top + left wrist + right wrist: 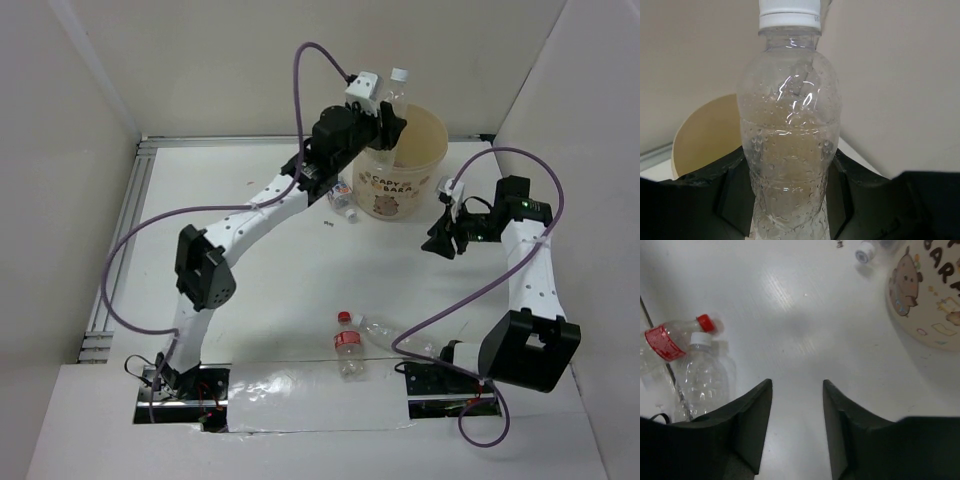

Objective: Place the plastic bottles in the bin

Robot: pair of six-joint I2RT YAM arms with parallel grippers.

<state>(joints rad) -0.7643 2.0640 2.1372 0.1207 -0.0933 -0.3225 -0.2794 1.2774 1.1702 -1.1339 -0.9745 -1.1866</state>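
1. While the left gripper [388,118] holds the clear dimpled plastic bottle with a white ribbed cap [790,140] upright at the left rim of the round cream paper bin with cartoon animal print [420,150], the step in hand reads as the drop. Its black fingers [732,190] pinch the bottle around the middle of the body, one on either side.
2. Handling note: the bin's mouth shows behind and to the left of the bottle in the left wrist view, so the bottle should travel further over the opening before the fingers part. Gripped around the middle, it may tip outward over the rim.
3. Bottle: thin clear plastic with a waisted body and beaded droplets on the wall (likely slippery).
4. Bin: matt and paper-like, much wider than the bottle. It probably weighs little, so avoid nudging the rim.
5. Right gripper [796,425]: fingers spread and empty, above the white table [280,290] just right of the bin.
6. Remaining stock:
   - red-capped, red-labelled clear bottle [670,337], lying on the table;
   - clear white-capped bottle [702,375], lying beside it;
   - small blue-and-white-labelled bottle [342,196], lying at the bin's foot.
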